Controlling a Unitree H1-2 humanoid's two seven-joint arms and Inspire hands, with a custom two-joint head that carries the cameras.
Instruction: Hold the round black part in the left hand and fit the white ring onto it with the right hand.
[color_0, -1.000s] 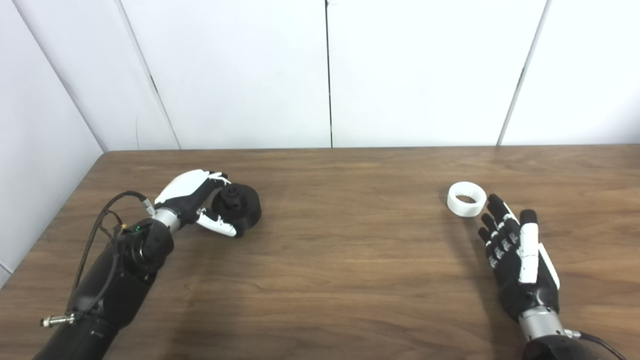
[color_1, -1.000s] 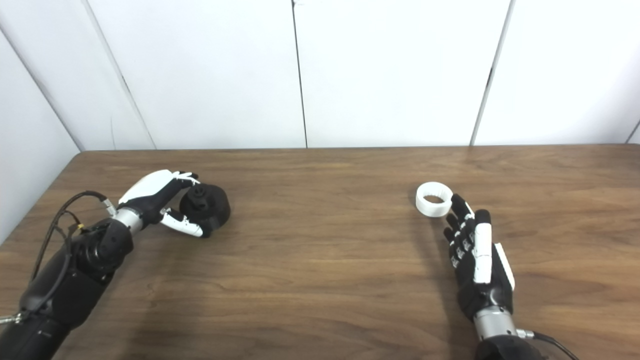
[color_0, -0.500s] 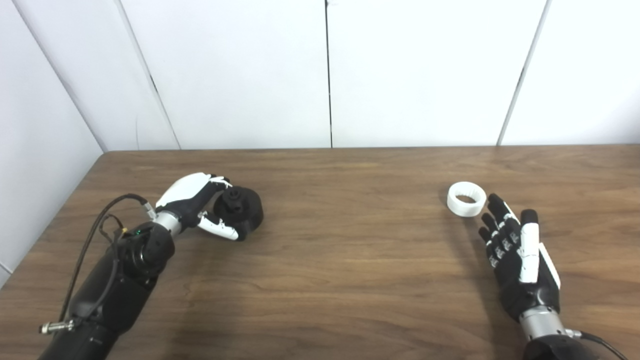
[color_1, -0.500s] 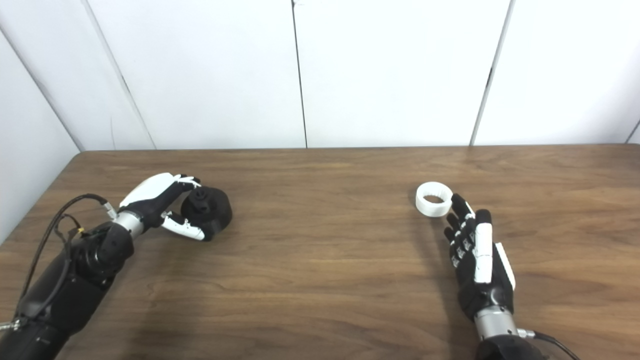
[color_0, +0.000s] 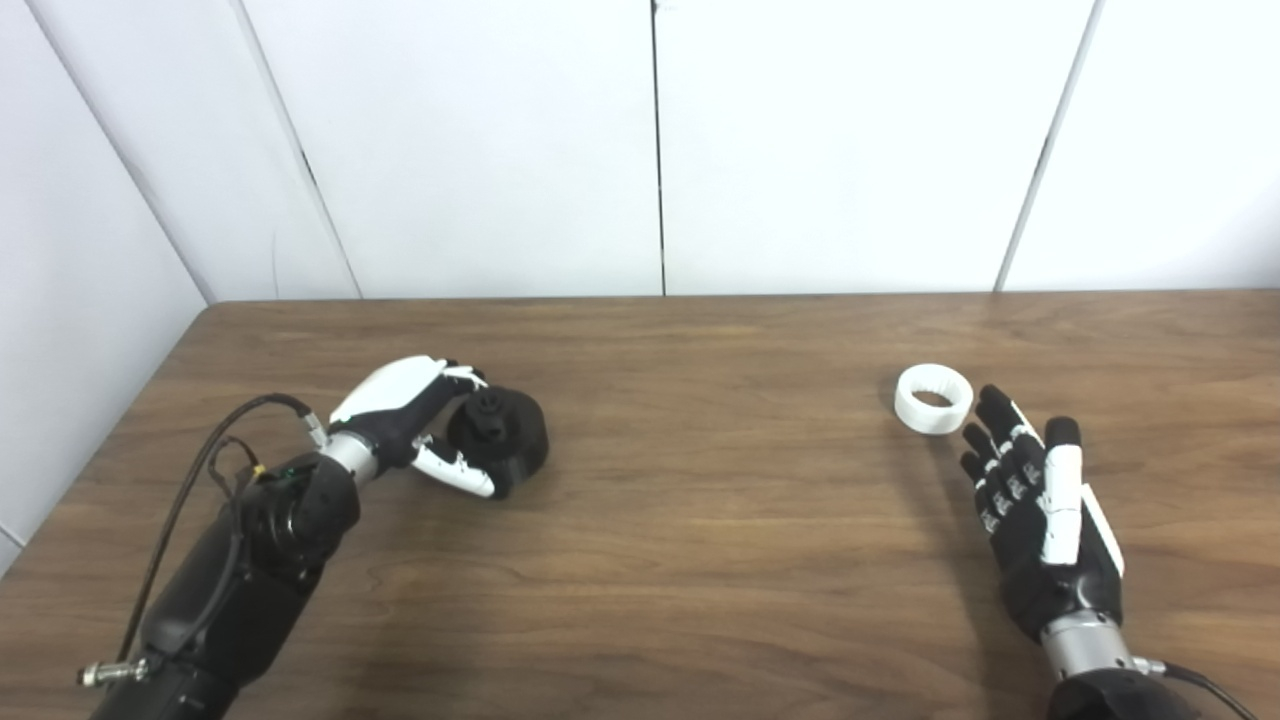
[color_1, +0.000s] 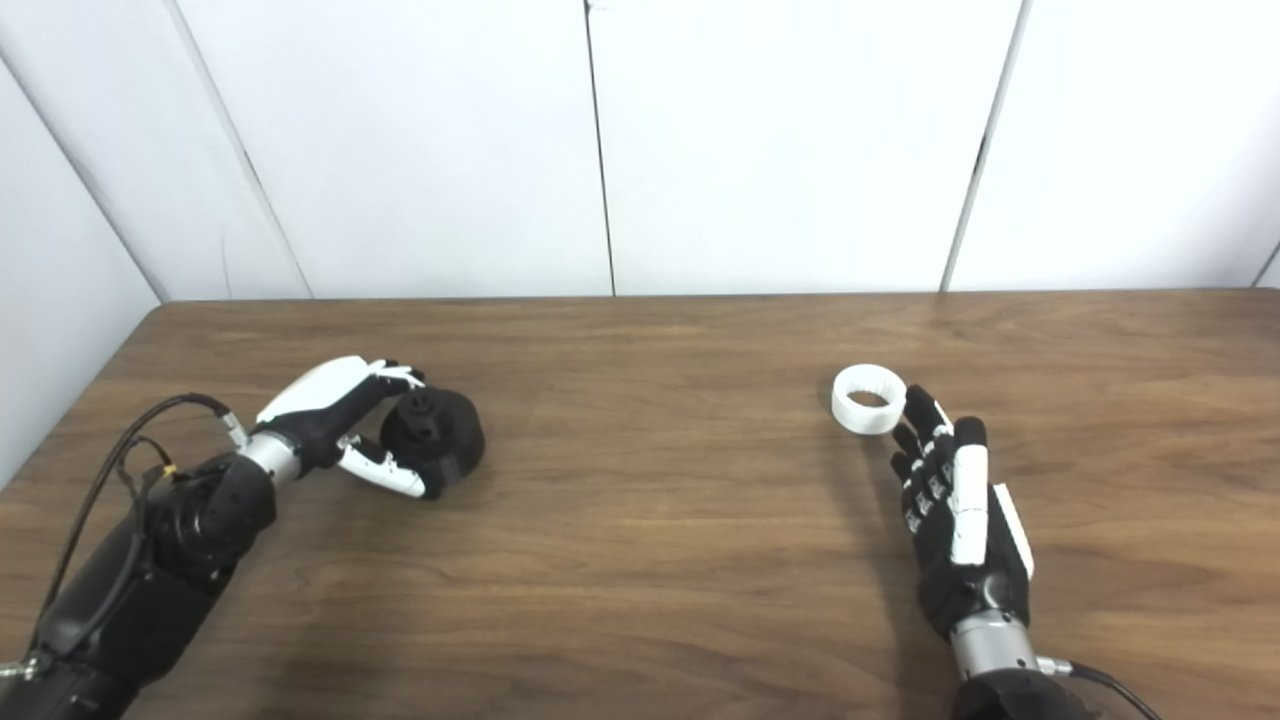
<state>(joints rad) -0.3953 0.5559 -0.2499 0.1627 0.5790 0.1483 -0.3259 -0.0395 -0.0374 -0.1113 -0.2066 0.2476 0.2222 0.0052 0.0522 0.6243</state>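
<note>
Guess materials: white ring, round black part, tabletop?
White ring: looks like matte plastic, maybe 3D-printed; no glare, faint ridging inside the bore. Round black part: dull black plastic or rubber, unclear which; no highlights, moulded hub on its face. Table: wood or wood-look laminate; brown grain streaks with a soft sheen near the far edge.

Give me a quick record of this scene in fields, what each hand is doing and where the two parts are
left hand: shut on the round black part, low at the table's left
right hand: open, holds nothing, fingers extended toward the ring
white ring: lying on the table just beyond the right hand's fingertips
ring fitted: not yet
surface: brown wooden table
</note>
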